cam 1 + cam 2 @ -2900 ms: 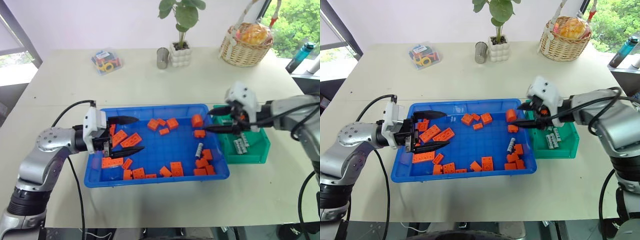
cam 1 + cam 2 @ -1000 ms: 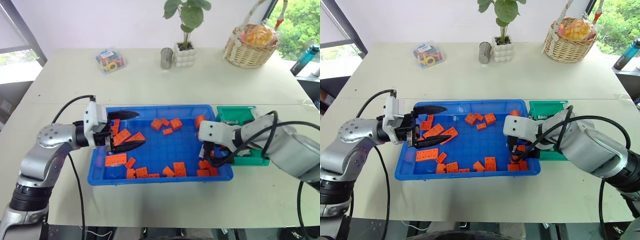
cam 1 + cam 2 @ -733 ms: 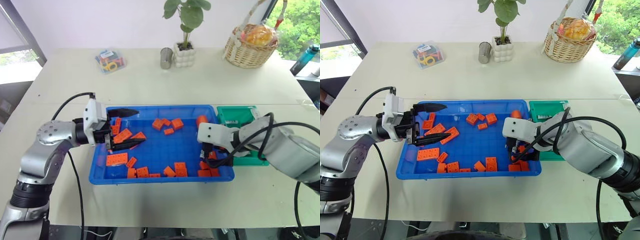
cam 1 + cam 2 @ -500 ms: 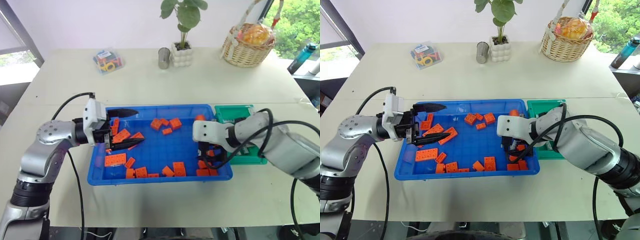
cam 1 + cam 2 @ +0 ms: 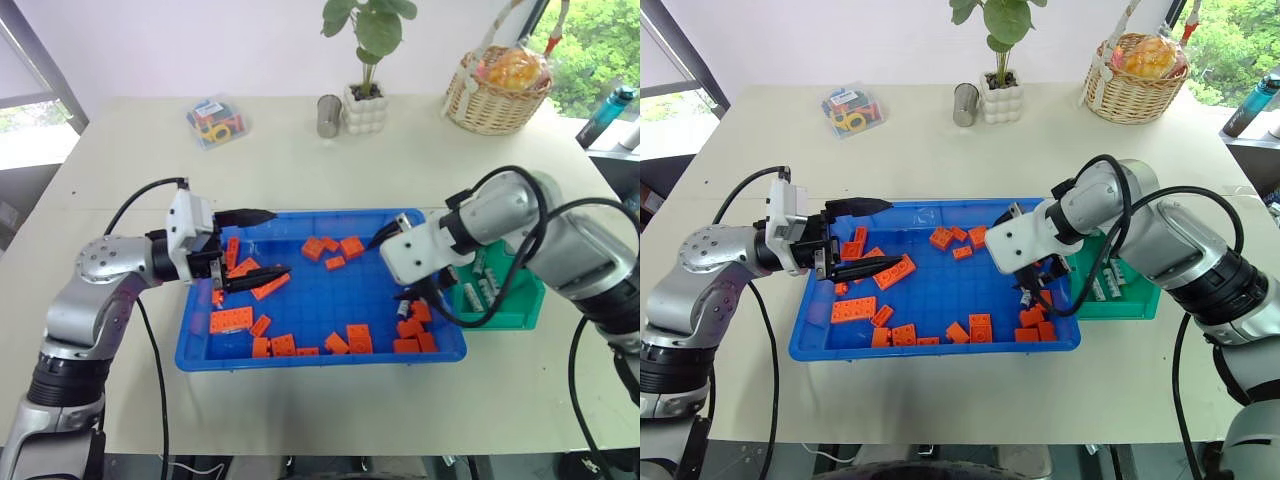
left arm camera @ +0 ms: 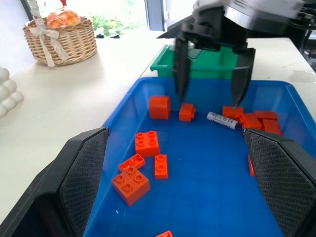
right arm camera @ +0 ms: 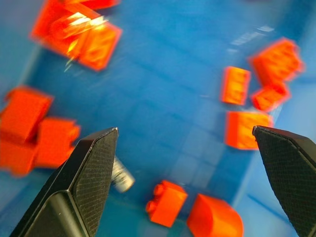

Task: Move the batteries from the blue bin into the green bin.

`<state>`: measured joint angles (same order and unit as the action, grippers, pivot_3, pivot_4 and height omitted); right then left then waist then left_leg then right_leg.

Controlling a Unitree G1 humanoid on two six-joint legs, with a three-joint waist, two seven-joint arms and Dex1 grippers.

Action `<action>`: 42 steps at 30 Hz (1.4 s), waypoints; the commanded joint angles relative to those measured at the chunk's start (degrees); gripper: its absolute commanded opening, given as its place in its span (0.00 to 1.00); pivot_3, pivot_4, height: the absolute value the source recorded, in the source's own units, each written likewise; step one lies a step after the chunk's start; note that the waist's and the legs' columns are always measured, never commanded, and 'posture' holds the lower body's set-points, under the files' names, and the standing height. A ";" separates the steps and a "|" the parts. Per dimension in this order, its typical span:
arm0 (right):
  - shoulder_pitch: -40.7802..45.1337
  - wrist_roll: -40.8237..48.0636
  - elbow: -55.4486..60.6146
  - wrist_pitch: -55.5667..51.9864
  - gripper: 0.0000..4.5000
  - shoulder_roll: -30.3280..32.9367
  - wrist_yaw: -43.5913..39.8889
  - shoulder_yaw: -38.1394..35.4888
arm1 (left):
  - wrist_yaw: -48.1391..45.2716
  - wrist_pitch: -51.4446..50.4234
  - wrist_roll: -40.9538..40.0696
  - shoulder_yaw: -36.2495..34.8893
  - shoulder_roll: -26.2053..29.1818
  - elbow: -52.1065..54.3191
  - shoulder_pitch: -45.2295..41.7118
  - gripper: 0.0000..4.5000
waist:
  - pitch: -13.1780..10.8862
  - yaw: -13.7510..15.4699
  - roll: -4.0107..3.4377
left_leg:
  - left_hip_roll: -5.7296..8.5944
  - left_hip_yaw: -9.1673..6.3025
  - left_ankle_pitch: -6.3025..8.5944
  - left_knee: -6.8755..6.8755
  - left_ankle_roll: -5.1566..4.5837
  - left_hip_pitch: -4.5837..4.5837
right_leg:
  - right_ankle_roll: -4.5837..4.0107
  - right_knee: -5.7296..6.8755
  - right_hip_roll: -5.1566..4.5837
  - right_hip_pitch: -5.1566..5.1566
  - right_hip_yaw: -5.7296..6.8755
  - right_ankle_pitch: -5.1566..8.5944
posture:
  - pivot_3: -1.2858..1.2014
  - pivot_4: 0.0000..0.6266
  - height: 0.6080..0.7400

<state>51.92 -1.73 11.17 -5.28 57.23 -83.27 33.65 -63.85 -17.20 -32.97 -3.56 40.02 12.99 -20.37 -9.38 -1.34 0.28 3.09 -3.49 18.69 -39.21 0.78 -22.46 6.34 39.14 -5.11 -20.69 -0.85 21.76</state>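
Observation:
The blue bin lies mid-table and holds several orange bricks and one battery near its right end. That battery lies flat beside the bricks. My right gripper hangs open just above it, fingers pointing down, nothing between them. Against the blue bin's right side stands the green bin with a few batteries inside. My left gripper hovers open and empty over the blue bin's left end, pointing right.
A wicker basket, a potted plant, a metal cup and a clear box of coloured bits stand along the back of the table. A bottle is off the far right edge.
My right gripper lifted out from among the bricks at the blue bin's right end and rolled over, so its spread fingers now show. The left gripper shifted slightly.

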 commanded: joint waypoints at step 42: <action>-2.42 -11.44 -17.65 18.94 0.01 -15.02 -3.40 -2.83 | 2.43 -1.49 -0.72 -3.26 1.80 3.59 0.28 1.00 | 0.15 -1.29 0.24 | -0.06 -0.09 -0.06 -0.06 0.10 0.11 | 0.00 0.04 0.07 0.13 0.11 0.00 | 0.52 0.24 0.98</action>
<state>48.80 -13.80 -8.19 14.09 41.75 -86.14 32.45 -61.23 -19.66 -33.28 -5.98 41.96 16.08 -18.97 -9.24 -2.63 0.52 3.03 -3.57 18.63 -39.27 0.89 -22.35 6.34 39.18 -5.04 -20.56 -0.74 21.76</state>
